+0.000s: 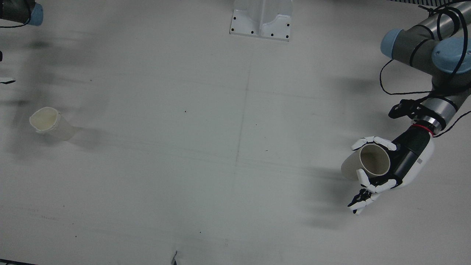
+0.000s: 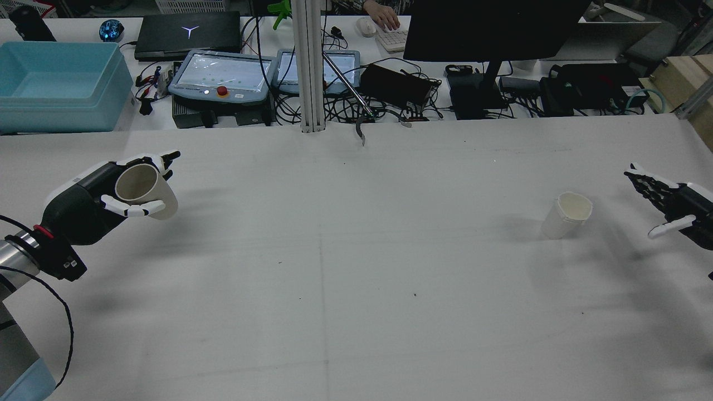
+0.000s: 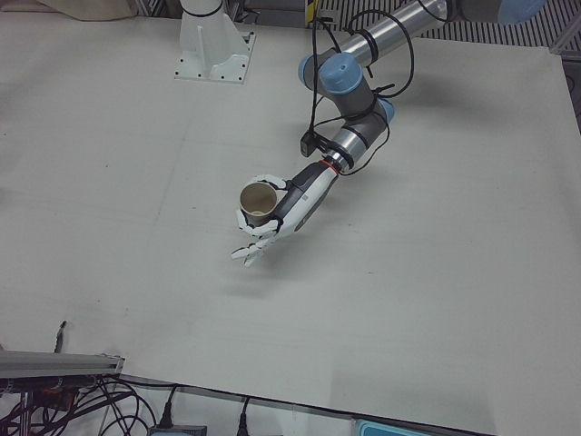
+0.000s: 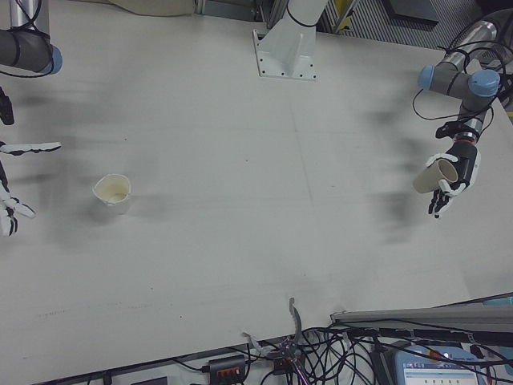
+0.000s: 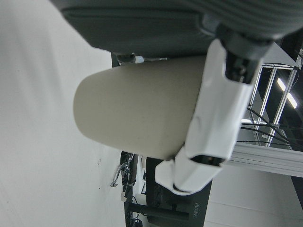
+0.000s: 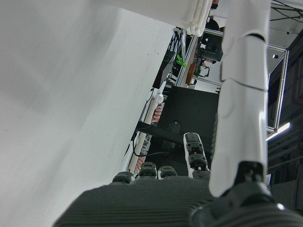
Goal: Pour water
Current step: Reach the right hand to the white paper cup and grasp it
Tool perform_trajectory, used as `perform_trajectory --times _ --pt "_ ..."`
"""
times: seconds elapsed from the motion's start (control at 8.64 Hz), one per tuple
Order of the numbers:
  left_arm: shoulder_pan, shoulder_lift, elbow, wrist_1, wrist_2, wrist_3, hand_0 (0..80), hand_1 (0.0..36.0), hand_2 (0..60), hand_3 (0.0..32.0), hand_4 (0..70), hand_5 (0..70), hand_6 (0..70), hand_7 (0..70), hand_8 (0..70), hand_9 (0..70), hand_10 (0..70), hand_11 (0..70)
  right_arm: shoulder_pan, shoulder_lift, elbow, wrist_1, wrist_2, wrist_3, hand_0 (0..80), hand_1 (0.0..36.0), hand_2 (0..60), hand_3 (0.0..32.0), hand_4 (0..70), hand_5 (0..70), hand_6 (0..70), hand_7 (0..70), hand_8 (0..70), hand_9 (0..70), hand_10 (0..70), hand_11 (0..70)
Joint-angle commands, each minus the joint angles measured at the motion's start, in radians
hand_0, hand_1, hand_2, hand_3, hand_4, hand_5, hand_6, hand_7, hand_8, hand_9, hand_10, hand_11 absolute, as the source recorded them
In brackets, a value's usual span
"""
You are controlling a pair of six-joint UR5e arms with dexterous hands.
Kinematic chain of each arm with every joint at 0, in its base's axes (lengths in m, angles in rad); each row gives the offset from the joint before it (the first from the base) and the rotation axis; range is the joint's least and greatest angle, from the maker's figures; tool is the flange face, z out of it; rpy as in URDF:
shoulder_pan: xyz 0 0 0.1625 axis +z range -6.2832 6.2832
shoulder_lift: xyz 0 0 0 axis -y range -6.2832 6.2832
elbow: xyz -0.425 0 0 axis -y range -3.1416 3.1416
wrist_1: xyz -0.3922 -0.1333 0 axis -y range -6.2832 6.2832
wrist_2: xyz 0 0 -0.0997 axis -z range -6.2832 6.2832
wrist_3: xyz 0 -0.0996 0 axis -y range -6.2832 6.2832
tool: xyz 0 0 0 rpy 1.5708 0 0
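- Fingers (image 1: 375, 140) of the left hand (image 1: 399, 163) are wrapped around a beige paper cup (image 1: 368, 162), clamped on its wall from both sides, with a couple of fingertips pointing loose beyond it.
- That cup is held off the surface (image 1: 220, 147), tipped well over, its open mouth turned up and back toward the wrist.
- Left arm (image 3: 363, 136) reaches out low over its half, forearm sloping down to the hand.
- Right hand (image 2: 671, 206) hovers at the far edge of its side, fingers spread apart and holding nothing, palm turned toward the middle.
- A second, white cup (image 2: 567, 215) stands upright on the surface near the right hand, not touching it.
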Motion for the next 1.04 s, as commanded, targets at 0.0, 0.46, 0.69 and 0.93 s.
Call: perform_trajectory --times 0.0,0.46,0.69,0.93 --pt "0.003 0.010 -0.008 -0.001 -0.004 -0.001 80.0 36.0 60.0 0.0 30.4 70.0 5.5 17.1 4.7 2.4 1.7 7.2 -0.037 -0.020 0.126 -0.155 -0.011 -0.137 63.3 21.7 0.0 0.0 2.4 17.1 0.0 4.2 4.5 2.4 0.0 0.0" --pt "0.003 0.011 0.006 -0.030 -0.005 -0.001 80.0 36.0 60.0 0.0 31.5 70.0 6.5 17.4 5.1 2.5 2.3 8.0 -0.131 0.098 0.125 -0.298 0.051 -0.217 60.8 23.0 0.0 0.0 2.3 19.9 0.0 5.9 4.6 2.4 0.0 0.0" --pt "0.000 0.046 0.005 -0.068 -0.005 -0.001 80.0 36.0 60.0 0.0 31.8 70.0 6.7 17.6 5.2 2.7 2.4 8.2 -0.235 0.135 0.130 -0.314 0.139 -0.216 60.1 25.0 7.4 0.2 0.0 20.1 0.0 5.8 4.9 2.8 0.0 0.0" --pt "0.000 0.101 0.006 -0.122 -0.004 -0.001 80.0 36.0 60.0 0.0 32.5 70.0 7.2 17.9 5.2 2.7 2.4 8.2 -0.283 0.137 0.168 -0.319 0.191 -0.219 62.3 30.1 23.5 0.0 3.7 23.5 0.0 9.3 5.3 4.0 0.0 0.0"
